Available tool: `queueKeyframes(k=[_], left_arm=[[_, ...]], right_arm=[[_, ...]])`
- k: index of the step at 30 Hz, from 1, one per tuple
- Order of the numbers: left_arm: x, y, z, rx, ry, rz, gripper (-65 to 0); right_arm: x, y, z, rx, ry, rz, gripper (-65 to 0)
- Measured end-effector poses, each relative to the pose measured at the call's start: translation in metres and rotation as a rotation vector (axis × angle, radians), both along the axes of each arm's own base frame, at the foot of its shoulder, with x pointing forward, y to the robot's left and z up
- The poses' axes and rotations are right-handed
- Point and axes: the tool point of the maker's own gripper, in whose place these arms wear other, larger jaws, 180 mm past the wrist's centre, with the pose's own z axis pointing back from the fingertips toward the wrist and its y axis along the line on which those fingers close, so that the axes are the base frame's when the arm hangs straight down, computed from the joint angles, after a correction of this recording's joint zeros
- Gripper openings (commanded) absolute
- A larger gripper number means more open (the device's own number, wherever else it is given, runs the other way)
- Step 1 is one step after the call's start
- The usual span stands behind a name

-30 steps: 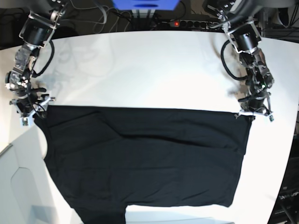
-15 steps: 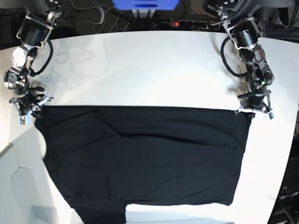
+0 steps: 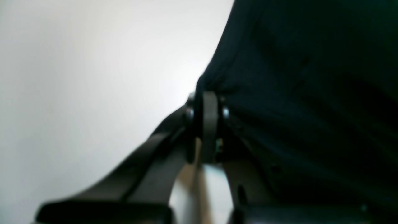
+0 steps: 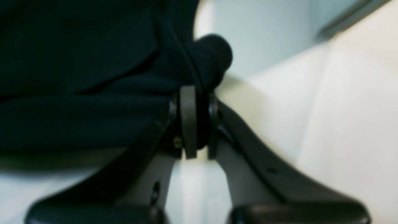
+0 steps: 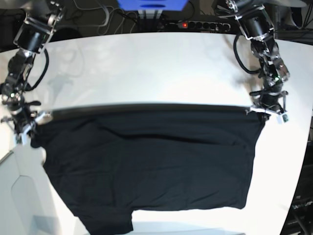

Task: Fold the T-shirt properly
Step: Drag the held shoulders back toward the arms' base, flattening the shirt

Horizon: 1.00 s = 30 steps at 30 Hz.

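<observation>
White tabletop (image 5: 161,68) fills most of base view; cables and a power strip (image 5: 198,24) w/ a red light along the far edge, blue box (image 5: 151,4) at top centre.

T-shirt (image 5: 146,166), plain black, spread across near half of table, wide and mostly flat w/ a few shallow creases. Far edge pulled into a straight taut line between the two arms, slightly blurred. Near edge close to table front; one part hangs lower at near left of view. No print or tag visible from any view.

Left gripper (image 5: 266,108), on base view's right, at shirt's far corner on that side. Wrist view: left gripper (image 3: 206,105) w/ jaws pressed together, black cloth (image 3: 311,93) pinched between them, bunching just above the tips; white table (image 3: 93,77) to the side. Clamped on the fabric.

Right gripper (image 5: 24,125), on base view's left, at the opposite far corner. Wrist view: right gripper (image 4: 194,105) also squeezed tight, a rolled lump of cloth (image 4: 93,93) poking out past the tips, rest of shirt draping off to one side. Pale table surface (image 4: 342,124) beyond, w/ a seam or edge running diagonally. Gripping the fabric.

Both wrist views soft, out of focus; fine detail at fingertips hard to make out.
</observation>
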Motion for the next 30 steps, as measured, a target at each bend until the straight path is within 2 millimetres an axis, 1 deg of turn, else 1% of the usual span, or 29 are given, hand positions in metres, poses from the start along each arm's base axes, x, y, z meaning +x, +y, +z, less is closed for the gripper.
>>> queueKeyframes(k=[3, 5, 7, 10, 12, 14, 15, 17, 20, 23, 24, 26, 28, 30], left_arm=[[0.013, -0.001, 0.017, 0.002, -0.027, -0.005, -64.7], [0.023, -0.003, 0.026, -0.005, -0.021, -0.015, -64.7], [0.039, -0.004, 0.043, -0.005, -0.051, -0.020, -64.7], [0.058, -0.005, 0.066, -0.005, -0.095, -0.028, -64.7], [0.065, -0.005, 0.074, -0.007, -0.101, -0.031, -64.7], [0.069, -0.005, 0.077, -0.009, -0.105, -0.030, -64.7], [0.069, -0.005, 0.077, -0.010, -0.103, -0.030, -64.7], [0.067, -0.003, 0.077, -0.011, -0.100, -0.026, -64.7], [0.060, 0.006, 0.073, -0.027, -0.100, 0.007, -64.7], [0.045, 0.011, 0.059, -0.034, -0.065, 0.023, -64.7], [0.038, 0.012, 0.052, -0.033, -0.044, 0.026, -64.7], [0.024, 0.012, 0.039, -0.043, -0.015, 0.034, -64.7], [0.011, 0.013, 0.029, -0.041, 0.014, 0.039, -64.7], [0.000, 0.012, 0.023, -0.034, 0.033, 0.034, -64.7]], right_arm=[[0.022, 0.001, 0.024, -0.001, -0.068, 0.005, -65.0], [0.033, 0.003, 0.035, -0.016, -0.086, 0.020, -65.0], [0.046, 0.008, 0.048, -0.041, -0.104, 0.051, -65.0], [0.064, 0.018, 0.068, -0.049, -0.149, 0.081, -65.0], [0.073, 0.018, 0.081, -0.052, -0.180, 0.083, -65.0], [0.077, 0.019, 0.089, -0.052, -0.197, 0.083, -65.0], [0.077, 0.018, 0.087, -0.053, -0.185, 0.081, -65.0], [0.071, 0.016, 0.075, -0.056, -0.126, 0.070, -65.0], [0.066, 0.014, 0.061, -0.042, -0.087, 0.062, -65.0], [0.059, 0.013, 0.045, -0.023, -0.051, 0.056, -65.0], [0.054, 0.012, 0.040, -0.011, -0.050, 0.053, -65.0], [0.035, 0.005, 0.020, -0.015, 0.006, 0.033, -65.0], [0.016, 0.002, 0.000, -0.021, 0.065, 0.026, -65.0], [0.002, 0.001, -0.005, -0.030, 0.074, 0.025, -65.0]])
